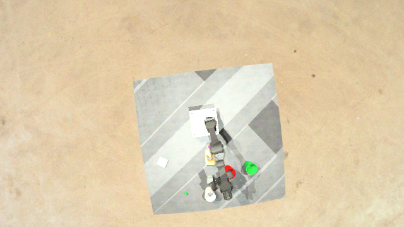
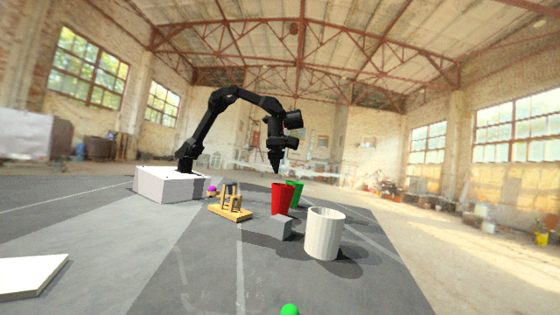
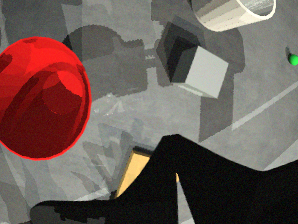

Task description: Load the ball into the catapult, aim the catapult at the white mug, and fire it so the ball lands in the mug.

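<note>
The wooden catapult (image 1: 209, 160) (image 2: 230, 213) stands between the white robot base and the white mug; part of its base shows beside the fingers in the wrist view. A purple ball (image 1: 209, 146) (image 2: 212, 189) sits in the cup at its base-side end. The white mug (image 1: 210, 194) (image 2: 324, 234) (image 3: 220, 19) stands upright on the far side of a grey block. A small green ball (image 1: 185, 193) (image 2: 290, 310) (image 3: 294, 60) lies on the floor near the mug. My gripper (image 2: 276, 171) (image 3: 171, 142) is shut and empty, pointing down above the floor near the red cup.
The red cup (image 1: 233, 171) (image 2: 282, 199) (image 3: 30, 95) and the green cup (image 1: 251, 168) (image 2: 297, 195) stand beside the catapult's line to the mug. The grey block (image 2: 280, 227) (image 3: 206, 73) lies between catapult and mug. A white tile (image 1: 162, 162) (image 2: 31, 273) lies off to the side.
</note>
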You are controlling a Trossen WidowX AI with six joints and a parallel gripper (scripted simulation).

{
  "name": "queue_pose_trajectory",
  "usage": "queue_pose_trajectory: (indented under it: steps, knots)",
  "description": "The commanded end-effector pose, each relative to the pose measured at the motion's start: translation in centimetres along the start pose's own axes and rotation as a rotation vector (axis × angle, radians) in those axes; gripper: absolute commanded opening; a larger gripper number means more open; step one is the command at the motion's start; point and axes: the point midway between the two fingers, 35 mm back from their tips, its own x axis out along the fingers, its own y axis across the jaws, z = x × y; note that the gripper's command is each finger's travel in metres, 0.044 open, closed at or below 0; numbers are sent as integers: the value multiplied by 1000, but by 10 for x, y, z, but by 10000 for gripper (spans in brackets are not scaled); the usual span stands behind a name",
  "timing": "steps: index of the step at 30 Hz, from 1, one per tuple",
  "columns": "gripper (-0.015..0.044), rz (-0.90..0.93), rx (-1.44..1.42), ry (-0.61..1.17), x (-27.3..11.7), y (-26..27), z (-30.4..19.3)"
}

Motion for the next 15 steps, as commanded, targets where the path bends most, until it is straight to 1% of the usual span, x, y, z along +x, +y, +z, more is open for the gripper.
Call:
queue_pose_trajectory:
  steps: [1, 15]
  knots:
    - [0, -2, -100, 87, 5, 23, -20]
    - [0, -23, -458, 352, 9, 82, -87]
